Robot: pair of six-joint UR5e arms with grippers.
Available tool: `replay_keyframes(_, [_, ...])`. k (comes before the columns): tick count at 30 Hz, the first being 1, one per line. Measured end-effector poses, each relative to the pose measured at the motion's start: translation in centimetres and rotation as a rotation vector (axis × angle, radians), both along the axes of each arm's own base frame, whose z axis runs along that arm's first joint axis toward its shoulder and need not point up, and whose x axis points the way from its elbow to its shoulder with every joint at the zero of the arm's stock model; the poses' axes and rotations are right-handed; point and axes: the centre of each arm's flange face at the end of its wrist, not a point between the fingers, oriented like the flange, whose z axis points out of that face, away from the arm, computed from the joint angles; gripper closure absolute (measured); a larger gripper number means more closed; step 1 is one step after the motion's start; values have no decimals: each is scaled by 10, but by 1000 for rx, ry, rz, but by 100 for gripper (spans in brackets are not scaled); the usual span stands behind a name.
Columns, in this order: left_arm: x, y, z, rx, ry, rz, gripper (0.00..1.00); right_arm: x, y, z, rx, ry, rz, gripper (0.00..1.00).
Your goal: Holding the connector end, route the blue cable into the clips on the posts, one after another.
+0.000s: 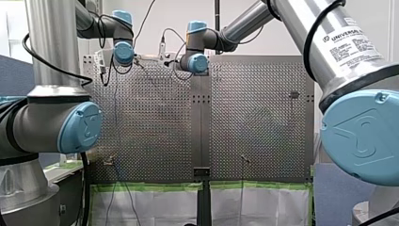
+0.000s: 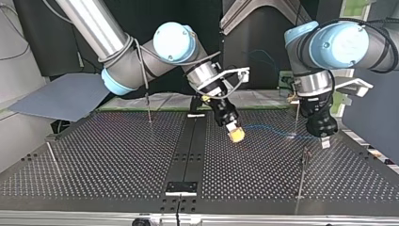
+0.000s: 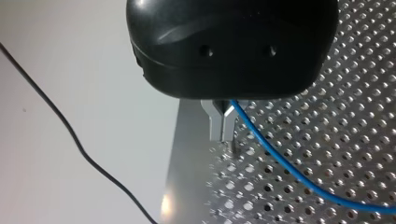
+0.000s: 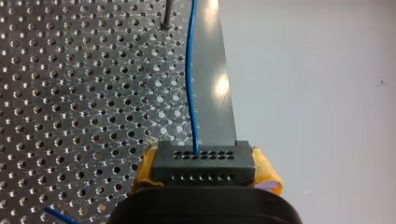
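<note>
Two yellow pads [image 4: 267, 174] of my right gripper [image 2: 235, 133] are clamped tight on the sides of a black rectangular plastic connector [image 4: 204, 164] with rows of little holes, so that one is closed right down on it. Out of the connector's face a thin blue cable [image 4: 190, 84] is led straight ahead over the perforated metal table [image 4: 70, 93], towards a thin grey metal post [image 4: 167, 14] set in the plate. Over at my left gripper [image 3: 223, 137], the two short metal fingers [image 3: 215, 123] are pressed together with barely any gap. The blue cable is pinched between them and trails off to one side just above the holes. In the top view the cable is strung in a shallow sag between the two grippers, with the connector end near the view's middle. A slim dark-topped post [image 2: 301, 174] is planted near the left gripper, on the camera side. Whether the cable sits in any clip can't be made out.
</note>
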Motion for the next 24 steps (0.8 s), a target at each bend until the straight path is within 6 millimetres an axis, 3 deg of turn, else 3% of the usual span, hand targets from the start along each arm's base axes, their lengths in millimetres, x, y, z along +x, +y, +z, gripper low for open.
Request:
replay_keyframes(6, [9, 7, -4, 6, 13, 15, 100, 9, -2, 1, 5, 0, 6, 100])
replay_keyframes(18, [20, 16, 11, 6, -12, -4, 100, 14, -11, 4, 6, -7, 3, 100])
replay_keyframes(24, [28, 20, 0, 6, 20, -18, 100, 12, -16, 5, 8, -9, -2, 100])
